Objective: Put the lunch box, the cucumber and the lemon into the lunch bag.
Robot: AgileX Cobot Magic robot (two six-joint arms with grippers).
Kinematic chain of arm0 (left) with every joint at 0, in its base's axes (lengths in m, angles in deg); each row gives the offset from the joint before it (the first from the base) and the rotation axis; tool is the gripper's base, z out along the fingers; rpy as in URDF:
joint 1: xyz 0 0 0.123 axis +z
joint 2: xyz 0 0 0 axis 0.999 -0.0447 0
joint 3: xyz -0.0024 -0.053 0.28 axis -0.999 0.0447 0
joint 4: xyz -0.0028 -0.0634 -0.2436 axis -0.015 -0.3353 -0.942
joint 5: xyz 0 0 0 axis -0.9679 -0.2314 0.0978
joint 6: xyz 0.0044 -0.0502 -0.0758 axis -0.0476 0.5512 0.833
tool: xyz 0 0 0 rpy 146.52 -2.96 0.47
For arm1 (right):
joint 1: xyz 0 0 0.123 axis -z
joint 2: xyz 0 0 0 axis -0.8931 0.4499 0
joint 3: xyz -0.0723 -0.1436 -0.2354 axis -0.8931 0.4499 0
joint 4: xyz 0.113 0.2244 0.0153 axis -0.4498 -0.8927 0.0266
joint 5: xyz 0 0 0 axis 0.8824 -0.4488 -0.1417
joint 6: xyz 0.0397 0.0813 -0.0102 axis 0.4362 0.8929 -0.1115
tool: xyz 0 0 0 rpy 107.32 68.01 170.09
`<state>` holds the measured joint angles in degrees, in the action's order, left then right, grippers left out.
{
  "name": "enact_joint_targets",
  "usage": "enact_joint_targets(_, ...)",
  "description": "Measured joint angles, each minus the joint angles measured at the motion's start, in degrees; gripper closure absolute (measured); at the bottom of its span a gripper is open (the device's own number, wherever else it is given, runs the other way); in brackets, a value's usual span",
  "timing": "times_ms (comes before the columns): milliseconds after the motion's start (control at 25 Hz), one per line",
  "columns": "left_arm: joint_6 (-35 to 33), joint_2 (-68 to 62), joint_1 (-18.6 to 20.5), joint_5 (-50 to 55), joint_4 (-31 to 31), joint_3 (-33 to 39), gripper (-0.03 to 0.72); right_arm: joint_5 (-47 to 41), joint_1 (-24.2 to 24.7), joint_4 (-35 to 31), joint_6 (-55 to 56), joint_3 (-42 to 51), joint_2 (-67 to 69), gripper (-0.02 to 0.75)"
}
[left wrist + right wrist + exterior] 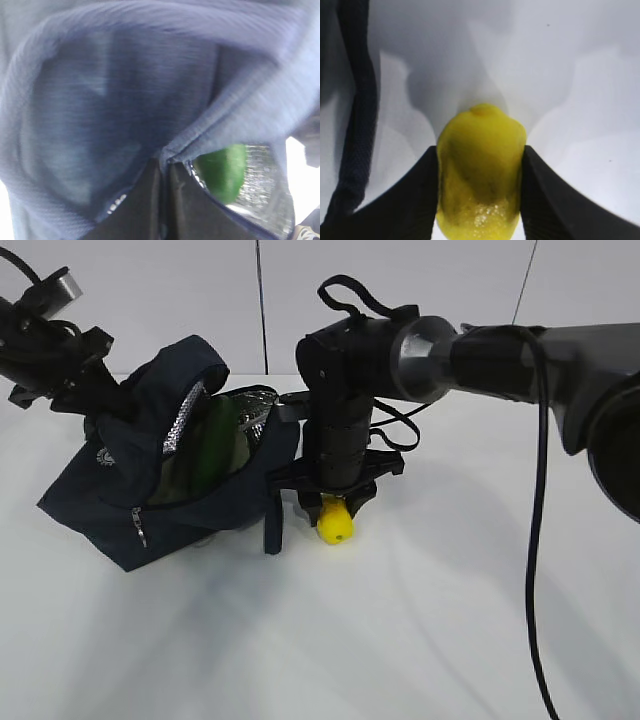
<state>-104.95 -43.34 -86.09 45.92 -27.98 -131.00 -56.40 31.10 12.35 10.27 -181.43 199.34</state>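
Right fingers (420, 200) clamped on the lemon (480, 175), left gripper (164, 200) pinching the lunch bag (110, 510) rim.

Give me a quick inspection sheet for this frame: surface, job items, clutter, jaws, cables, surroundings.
Surface: white table, bare, shadowed under the arms.
Lunch bag: open, foil lining showing, slumped on the table.
Cucumber: inside the bag, partly visible.
Lunch box: cannot tell; pale green shape under the cucumber, unclear.
Lemon: outside the bag, clamped between the right jaws, at the table.
Clutter: nothing seen.
Left gripper: jaws shut on the bag's fabric edge, holding it up.
Right gripper: jaws shut on the lemon.
Cables: black cable hangs off the right arm.
Surroundings: plain white wall.
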Motion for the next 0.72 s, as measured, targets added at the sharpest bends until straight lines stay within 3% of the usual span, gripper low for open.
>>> enact_joint_targets(320,0.5,-1.3,0.0,-1.0,2.3,0.0,0.697,-8.2,0.0,1.6,-0.1,-6.9,0.1,0.4)
enact_joint_targets(720,0.7,-1.9,0.1,-1.1,2.5,0.0,0.697,-9.3,0.0,-0.6,-1.3,-22.6,0.2,0.401)
